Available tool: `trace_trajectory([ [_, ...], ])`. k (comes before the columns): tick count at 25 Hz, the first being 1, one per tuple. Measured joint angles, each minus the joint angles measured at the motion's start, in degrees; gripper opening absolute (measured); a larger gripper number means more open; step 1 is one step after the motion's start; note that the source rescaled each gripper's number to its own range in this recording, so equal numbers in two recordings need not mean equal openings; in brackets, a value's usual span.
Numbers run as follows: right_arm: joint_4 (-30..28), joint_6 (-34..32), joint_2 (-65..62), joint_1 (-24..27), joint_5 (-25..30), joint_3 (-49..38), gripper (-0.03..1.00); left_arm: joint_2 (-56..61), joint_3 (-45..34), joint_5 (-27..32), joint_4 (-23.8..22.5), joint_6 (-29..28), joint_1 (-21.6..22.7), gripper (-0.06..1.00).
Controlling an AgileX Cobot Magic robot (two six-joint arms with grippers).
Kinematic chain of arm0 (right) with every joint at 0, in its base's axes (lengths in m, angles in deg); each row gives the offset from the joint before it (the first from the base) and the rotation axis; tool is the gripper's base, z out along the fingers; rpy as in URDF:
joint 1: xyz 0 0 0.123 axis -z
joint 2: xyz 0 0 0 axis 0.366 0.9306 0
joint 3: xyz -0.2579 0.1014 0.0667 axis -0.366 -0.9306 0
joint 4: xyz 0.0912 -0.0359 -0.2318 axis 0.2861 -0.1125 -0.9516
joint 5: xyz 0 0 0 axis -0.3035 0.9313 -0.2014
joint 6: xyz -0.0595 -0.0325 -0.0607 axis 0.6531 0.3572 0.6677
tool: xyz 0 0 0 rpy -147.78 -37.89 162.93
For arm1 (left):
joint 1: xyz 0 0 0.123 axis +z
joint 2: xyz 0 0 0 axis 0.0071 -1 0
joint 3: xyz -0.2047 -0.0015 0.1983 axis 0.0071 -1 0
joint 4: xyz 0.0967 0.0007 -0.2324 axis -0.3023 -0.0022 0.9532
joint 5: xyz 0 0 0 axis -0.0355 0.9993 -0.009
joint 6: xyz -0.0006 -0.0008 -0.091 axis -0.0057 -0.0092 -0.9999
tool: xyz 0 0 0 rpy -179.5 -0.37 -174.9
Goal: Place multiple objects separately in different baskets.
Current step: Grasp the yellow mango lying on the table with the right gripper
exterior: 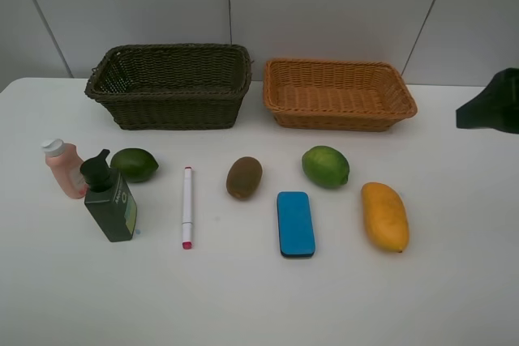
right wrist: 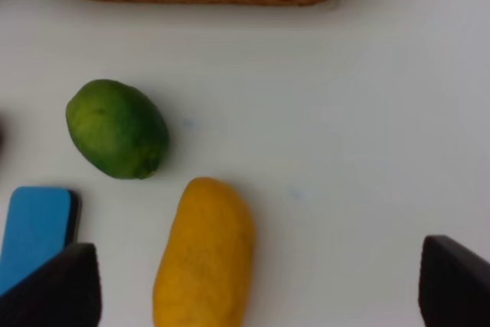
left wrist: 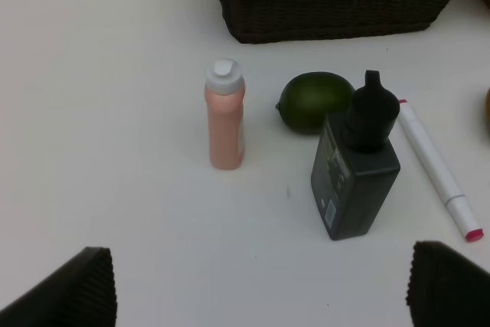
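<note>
**A:** Nothing's been sorted yet, right? The dark basket at far left and the tan basket at far right are both seen empty.

**B:** Yep, everything's laid out nearer on the table. The left gripper is spread wide with nothing held, parked over the pink bottle, the pump bottle and a green fruit. The right gripper is spread just as wide and is also empty, over the mango and the other green fruit.

**A:** So what's best taken first?

**B:** Probably the mango, since it's lined up between the right fingers. It should be gripped across its narrow middle, not lengthwise, or it'll likely get squeezed out. The eraser is near it on the left, so that finger needs to be lowered into the gap.

**A:** And the bottles?

**B:** The pump bottle is stood upright close to the pink one, so it's easily knocked. A low grip on the body is advised.
</note>
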Motion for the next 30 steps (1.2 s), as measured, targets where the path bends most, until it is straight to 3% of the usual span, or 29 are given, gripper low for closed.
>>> trace_trajectory([
  [9,6.04,1.76,15.14,0.0,-1.6,0.0,0.99,0.0,0.0,0.0,0.0,0.0,0.0,1.0],
  [13,6.51,1.79,20.58,-1.0,-3.85,0.05,0.99,0.0,0.0,0.0,0.0,0.0,0.0,1.0],
  [20,6.75,0.62,28.26,-7.71,-8.6,0.05,0.99,0.0,0.0,0.0,0.0,0.0,0.0,1.0],
  [30,5.84,0.24,36.33,-7.89,-12.24,0.22,0.99,0.0,0.0,0.0,0.0,0.0,0.0,1.0],
])
